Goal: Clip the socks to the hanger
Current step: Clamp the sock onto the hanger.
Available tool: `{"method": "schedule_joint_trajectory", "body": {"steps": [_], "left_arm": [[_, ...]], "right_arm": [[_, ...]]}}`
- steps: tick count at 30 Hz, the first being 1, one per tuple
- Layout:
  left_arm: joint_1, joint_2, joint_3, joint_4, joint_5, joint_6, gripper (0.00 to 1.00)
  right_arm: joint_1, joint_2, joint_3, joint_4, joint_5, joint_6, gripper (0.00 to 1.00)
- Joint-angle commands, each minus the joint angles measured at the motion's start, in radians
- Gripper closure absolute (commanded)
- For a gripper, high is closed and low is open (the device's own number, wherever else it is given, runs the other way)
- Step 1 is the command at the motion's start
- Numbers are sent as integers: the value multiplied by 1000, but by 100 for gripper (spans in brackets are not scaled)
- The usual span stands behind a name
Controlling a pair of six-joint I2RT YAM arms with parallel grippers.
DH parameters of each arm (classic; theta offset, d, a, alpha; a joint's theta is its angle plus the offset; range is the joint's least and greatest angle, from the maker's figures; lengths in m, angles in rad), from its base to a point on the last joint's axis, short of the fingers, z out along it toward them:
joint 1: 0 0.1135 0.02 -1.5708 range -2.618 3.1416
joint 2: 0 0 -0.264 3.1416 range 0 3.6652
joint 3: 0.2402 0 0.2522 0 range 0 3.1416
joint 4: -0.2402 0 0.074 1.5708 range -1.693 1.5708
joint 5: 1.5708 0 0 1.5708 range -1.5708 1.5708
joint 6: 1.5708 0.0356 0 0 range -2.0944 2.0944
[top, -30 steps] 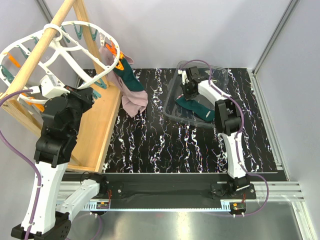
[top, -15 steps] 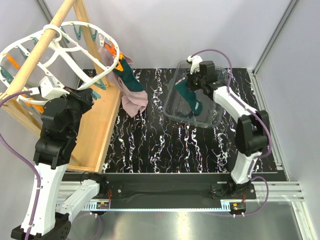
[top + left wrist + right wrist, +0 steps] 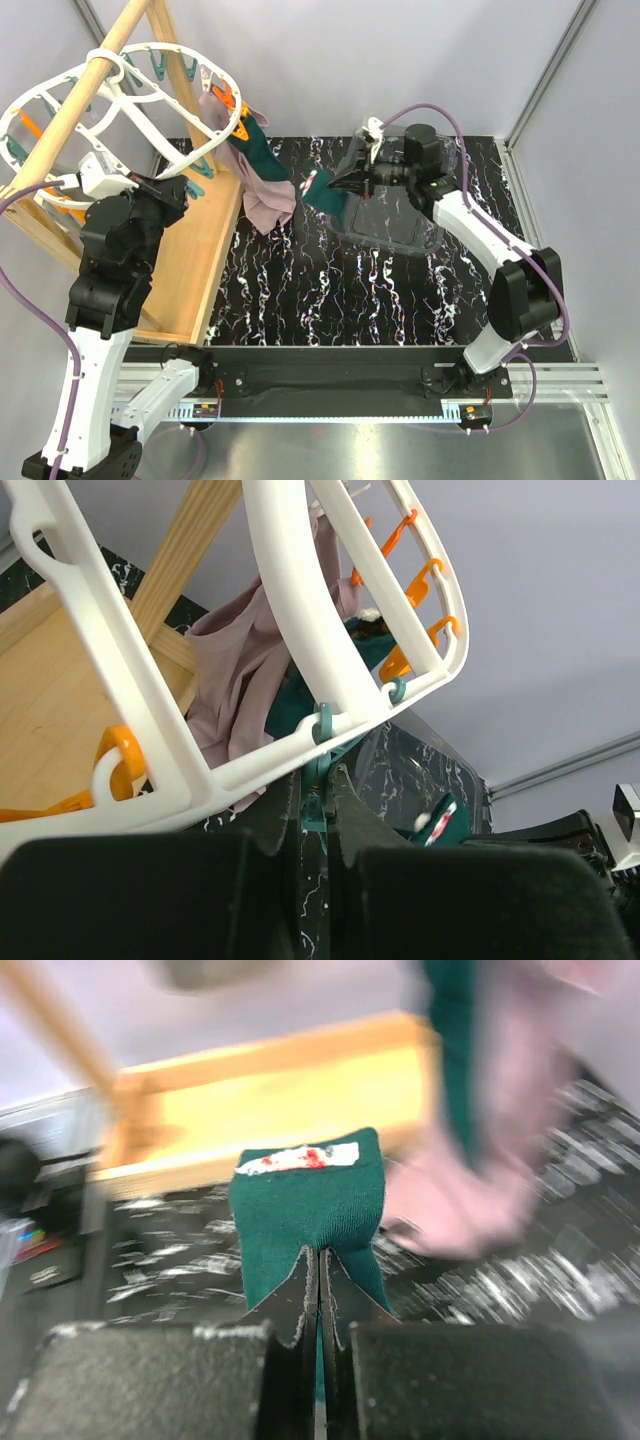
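Observation:
My right gripper [image 3: 352, 183] [image 3: 320, 1260] is shut on a dark teal sock [image 3: 322, 190] [image 3: 308, 1200] with a red-and-white figure and holds it in the air left of the clear bin. This sock also shows in the left wrist view [image 3: 445, 825]. A second teal sock [image 3: 256, 152] hangs from the white oval hanger [image 3: 135, 100] [image 3: 300, 630] beside a mauve cloth [image 3: 268, 205]. My left gripper [image 3: 178, 190] [image 3: 318, 805] is shut on a teal peg [image 3: 318, 735] hanging from the hanger's rim.
A clear plastic bin [image 3: 405, 225] stands at the back right. The hanger hangs on a wooden pole frame [image 3: 75, 95] with a wooden base board [image 3: 195, 260]. Orange pegs [image 3: 400, 540] dangle from the hanger's rim. Grey walls close in the table.
My right gripper has lifted the sock out of the clear bin and carried it left toward the hanger. The left arm has not moved.

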State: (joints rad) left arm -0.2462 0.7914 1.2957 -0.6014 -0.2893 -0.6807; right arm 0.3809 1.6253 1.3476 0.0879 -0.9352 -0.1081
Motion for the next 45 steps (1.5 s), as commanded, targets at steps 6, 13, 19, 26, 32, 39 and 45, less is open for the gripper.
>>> {"method": "schedule_joint_trajectory", "body": {"steps": [6,13,19,26,32,39,45], "left_arm": [[-5,5,17,-63,141,-49,100],[-7,8,5,-55,167,-71,100],[-7,3,-7,-44,183,-80,100],[-7,0,-18,-43,180,-82,100],[-5,-7,-21,-46,176,-82,100],[-7,-1,-21,-49,179,-83,100],[-7,3,-26,-46,185,-86,100]], "right_arm": [[208,113,113,350,-249,274,100],[294,286,263,749,-154,720,100],[315,358,327,811,-136,834,100],[355,407,383,816,-123,863,100],[377,424,410,832,-119,890,100],[388,430,423,854,-111,917,100],[392,452,455,863,-113,946,100]]}}
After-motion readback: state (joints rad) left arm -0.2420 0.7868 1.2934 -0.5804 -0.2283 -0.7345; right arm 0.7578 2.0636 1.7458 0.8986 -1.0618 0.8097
